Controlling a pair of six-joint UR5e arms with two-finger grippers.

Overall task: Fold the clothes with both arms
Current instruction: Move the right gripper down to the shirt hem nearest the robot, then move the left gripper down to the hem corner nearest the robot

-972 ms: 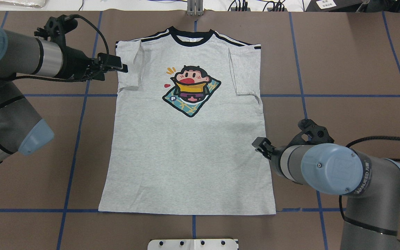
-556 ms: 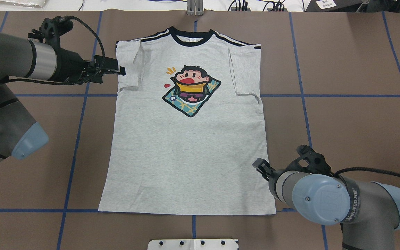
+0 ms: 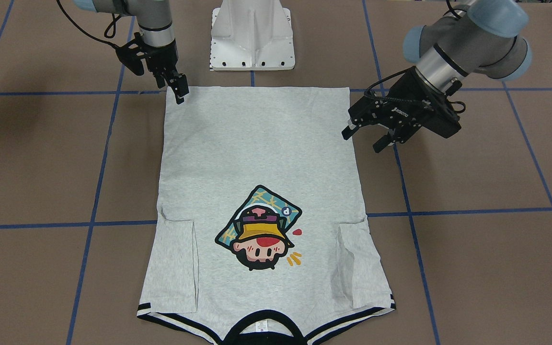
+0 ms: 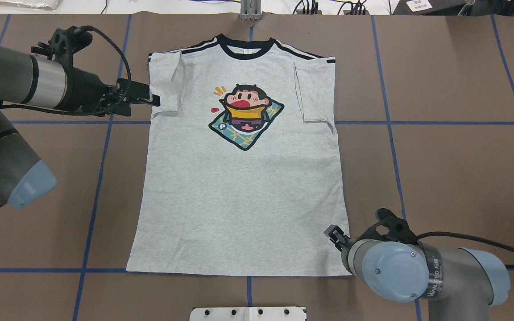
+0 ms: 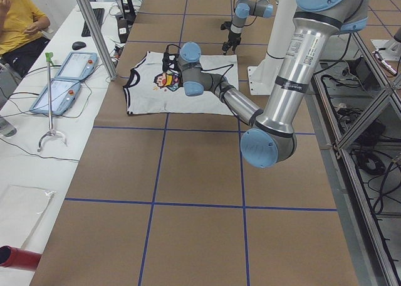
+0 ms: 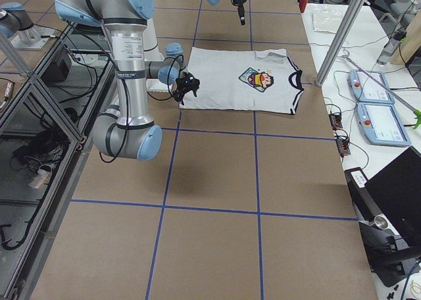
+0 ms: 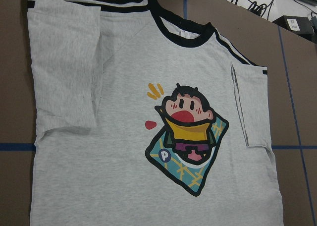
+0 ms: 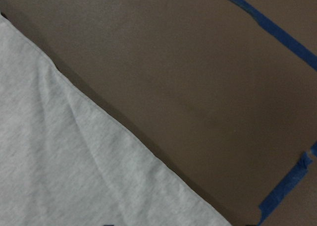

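Note:
The grey T-shirt [image 4: 239, 200] lies flat and face up on the brown table, collar away from me and both sleeves folded inward. Its cartoon print [image 7: 185, 137] is in the middle of the left wrist view. My left gripper [image 4: 153, 100] hovers at the outer edge of the shirt's left sleeve. In the front-facing view the left gripper [image 3: 364, 138] is open with nothing between its fingers. My right gripper [image 4: 331, 232] is low beside the shirt's right side seam, close to the hem corner. The right gripper [image 3: 180, 95] is nearly wide open and holds nothing. The right wrist view shows the shirt edge [image 8: 59, 171] on bare table.
The white pedestal base [image 3: 253, 38] stands just behind the hem. Blue tape lines [image 4: 391, 122] cross the brown table. Beyond the collar side are two teach pendants [image 5: 62, 79] on a white bench and a seated person [image 5: 19, 22].
My right gripper has travelled back along the shirt's right edge toward the hem corner. My left gripper has slid a little toward me beside the left sleeve. The shirt has not moved.

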